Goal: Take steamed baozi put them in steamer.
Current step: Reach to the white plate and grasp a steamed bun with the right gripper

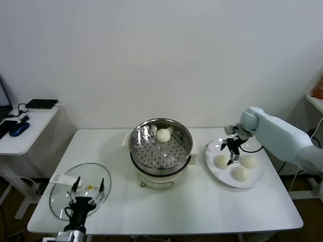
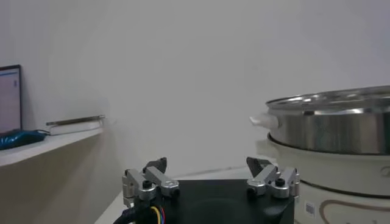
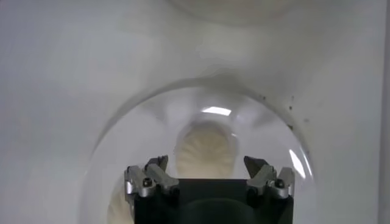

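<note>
- You see the steamer at the centre of the head view: a round, shiny steel basket with a perforated floor, standing upright on a white pot base.
- One steamed baozi already lies inside it, on the floor near the far rim; it is smooth, cream-white and dome-shaped.
- Right of centre, three more baozi lie close together in a triangle: one on the left, one on the right, and one nearest the lower edge of the frame.
- In the right wrist view, a pleated bun fills the lower middle of the frame.
</note>
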Motion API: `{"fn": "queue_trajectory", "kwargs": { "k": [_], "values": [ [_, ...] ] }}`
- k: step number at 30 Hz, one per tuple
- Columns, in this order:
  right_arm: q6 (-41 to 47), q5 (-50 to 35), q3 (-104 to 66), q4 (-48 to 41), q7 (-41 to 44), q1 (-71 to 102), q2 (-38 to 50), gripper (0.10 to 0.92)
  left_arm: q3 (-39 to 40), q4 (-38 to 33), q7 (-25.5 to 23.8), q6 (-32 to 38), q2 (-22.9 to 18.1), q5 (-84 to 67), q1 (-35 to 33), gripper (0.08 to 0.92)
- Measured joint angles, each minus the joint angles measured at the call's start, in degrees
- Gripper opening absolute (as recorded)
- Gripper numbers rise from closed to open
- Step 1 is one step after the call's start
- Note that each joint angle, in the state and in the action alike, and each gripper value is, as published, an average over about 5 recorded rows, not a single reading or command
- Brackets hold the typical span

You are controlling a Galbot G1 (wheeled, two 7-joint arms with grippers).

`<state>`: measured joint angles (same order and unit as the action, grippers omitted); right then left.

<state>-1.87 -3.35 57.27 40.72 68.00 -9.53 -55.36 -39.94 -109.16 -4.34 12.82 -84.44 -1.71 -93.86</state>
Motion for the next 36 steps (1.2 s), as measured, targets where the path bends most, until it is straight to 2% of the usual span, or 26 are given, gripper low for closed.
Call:
{"fn": "queue_trajectory", "kwargs": {
  "k": [18,36],
  "values": [
    [-3.05,6.68,-6.41,-7.70,-1.21,3.70,-4.30,0.823,0.01,0.77,0.02,0.33,-0.07,0.18,-0.05,0.823],
    [-3.51,8.58,-9.06,-9.80,-0.33,4.79,-5.85,0.823,-0.04,0.84,0.08,0.19,-0.12,0.27,0.22,0.823]
  ]
}}
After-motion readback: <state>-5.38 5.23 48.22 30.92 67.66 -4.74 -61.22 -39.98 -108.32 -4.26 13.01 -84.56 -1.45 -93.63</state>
